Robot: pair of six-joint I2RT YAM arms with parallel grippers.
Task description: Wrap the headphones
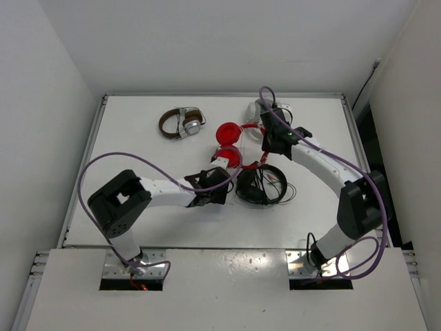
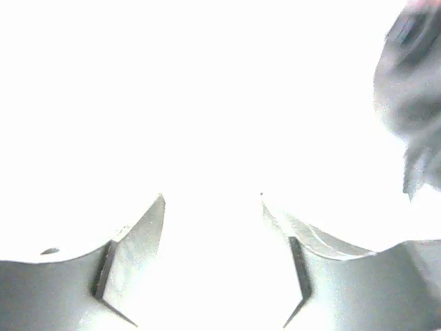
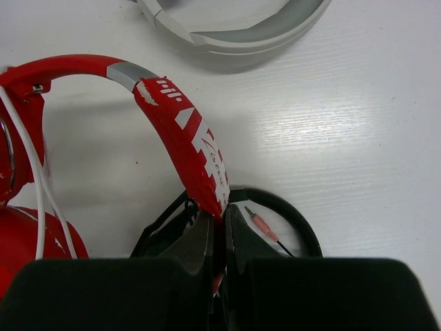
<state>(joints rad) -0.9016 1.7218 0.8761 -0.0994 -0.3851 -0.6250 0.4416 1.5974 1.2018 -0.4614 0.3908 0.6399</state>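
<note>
The red headphones point(image 1: 227, 141) lie mid-table, with two round ear cups and a thin white cable point(image 3: 38, 183) running along one cup. My right gripper point(image 3: 222, 222) is shut on their red headband point(image 3: 186, 131), just right of the cups in the top view point(image 1: 264, 155). My left gripper point(image 1: 222, 178) sits just below the lower ear cup. In the left wrist view its fingers point(image 2: 138, 252) stand apart. That view is washed out white, and nothing shows between them.
Black headphones point(image 1: 260, 185) with a black cable and a pink jack plug point(image 3: 265, 226) lie under the right gripper. Brown-and-silver headphones point(image 1: 182, 123) lie at the back left. A grey-white pair point(image 3: 234, 34) lies at the back. Walls enclose the table.
</note>
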